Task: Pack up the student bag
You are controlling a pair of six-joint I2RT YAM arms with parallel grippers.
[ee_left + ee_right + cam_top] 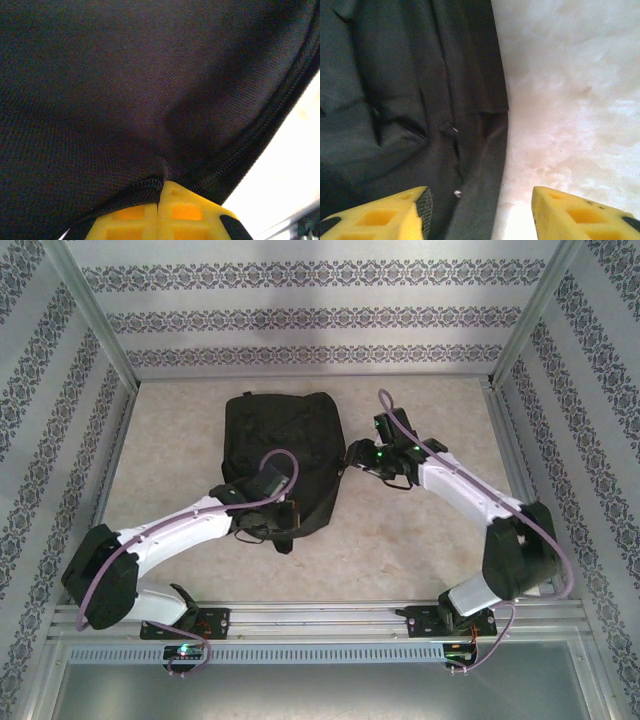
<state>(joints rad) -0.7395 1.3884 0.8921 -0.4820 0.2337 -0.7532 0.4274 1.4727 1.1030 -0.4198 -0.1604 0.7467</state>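
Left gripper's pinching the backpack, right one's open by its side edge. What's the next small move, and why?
Probably move the right gripper away from the backpack's side edge. Its open jaws straddle that edge, one side over fabric, the other over the table, while the left gripper is shut on a fold of fabric. The right one has just opened, so it's likely done there.

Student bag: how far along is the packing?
Early. Done: the left gripper is shut, pinching fabric of the student bag at its near end. In hand: the right gripper is open at the bag's right edge, holding nothing. Left: the bag lies flat; filling seems yet to come.
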